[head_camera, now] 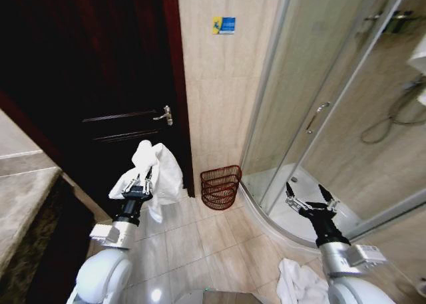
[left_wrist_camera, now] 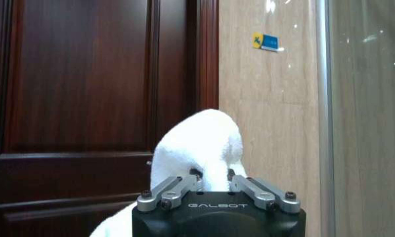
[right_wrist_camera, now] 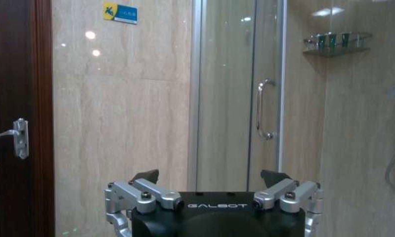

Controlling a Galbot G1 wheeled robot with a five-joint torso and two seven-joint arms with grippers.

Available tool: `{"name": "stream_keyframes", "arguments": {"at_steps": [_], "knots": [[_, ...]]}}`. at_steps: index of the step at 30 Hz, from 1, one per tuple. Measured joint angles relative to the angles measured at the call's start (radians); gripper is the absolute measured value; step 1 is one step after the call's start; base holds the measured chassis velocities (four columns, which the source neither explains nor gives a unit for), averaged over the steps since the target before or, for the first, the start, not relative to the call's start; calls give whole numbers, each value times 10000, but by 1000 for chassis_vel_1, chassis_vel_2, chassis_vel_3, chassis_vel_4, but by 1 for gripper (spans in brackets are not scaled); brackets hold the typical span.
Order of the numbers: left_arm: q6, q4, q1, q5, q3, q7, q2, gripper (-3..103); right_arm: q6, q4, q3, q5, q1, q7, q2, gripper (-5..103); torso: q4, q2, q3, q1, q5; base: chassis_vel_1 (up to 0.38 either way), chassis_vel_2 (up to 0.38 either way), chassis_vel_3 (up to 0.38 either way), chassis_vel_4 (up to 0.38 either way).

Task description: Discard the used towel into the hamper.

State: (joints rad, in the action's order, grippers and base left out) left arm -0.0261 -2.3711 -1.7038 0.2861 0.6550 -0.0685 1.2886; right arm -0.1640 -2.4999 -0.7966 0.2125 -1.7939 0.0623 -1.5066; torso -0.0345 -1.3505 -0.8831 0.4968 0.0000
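My left gripper (head_camera: 144, 177) is shut on a white towel (head_camera: 157, 173), held up in the air in front of the dark wooden door. The cloth bunches above the fingers and hangs down to the right of the wrist. In the left wrist view the towel (left_wrist_camera: 200, 148) rises between the closed fingers of the left gripper (left_wrist_camera: 212, 174). The hamper (head_camera: 220, 186), a small dark red wire basket, stands on the floor against the tiled wall, to the right of and beyond the towel. My right gripper (head_camera: 311, 193) stands open and bare near the shower enclosure, also seen as the right gripper (right_wrist_camera: 210, 176) in its wrist view.
The dark door (head_camera: 100, 84) with a metal handle (head_camera: 164, 115) stands behind the towel. A curved glass shower enclosure (head_camera: 319, 104) takes up the right side. Another white cloth (head_camera: 299, 284) lies on the floor by my right arm. A stone counter (head_camera: 20, 204) is at the left.
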Motion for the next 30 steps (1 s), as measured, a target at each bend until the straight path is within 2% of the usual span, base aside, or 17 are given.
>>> {"name": "stream_keyframes", "arguments": {"at_steps": [30], "knots": [[-197, 575, 184, -2, 10, -16, -129, 12, 38, -1, 82, -67, 130, 19, -113, 100, 4, 1649, 903, -748, 0, 0, 0, 0, 0]]}}
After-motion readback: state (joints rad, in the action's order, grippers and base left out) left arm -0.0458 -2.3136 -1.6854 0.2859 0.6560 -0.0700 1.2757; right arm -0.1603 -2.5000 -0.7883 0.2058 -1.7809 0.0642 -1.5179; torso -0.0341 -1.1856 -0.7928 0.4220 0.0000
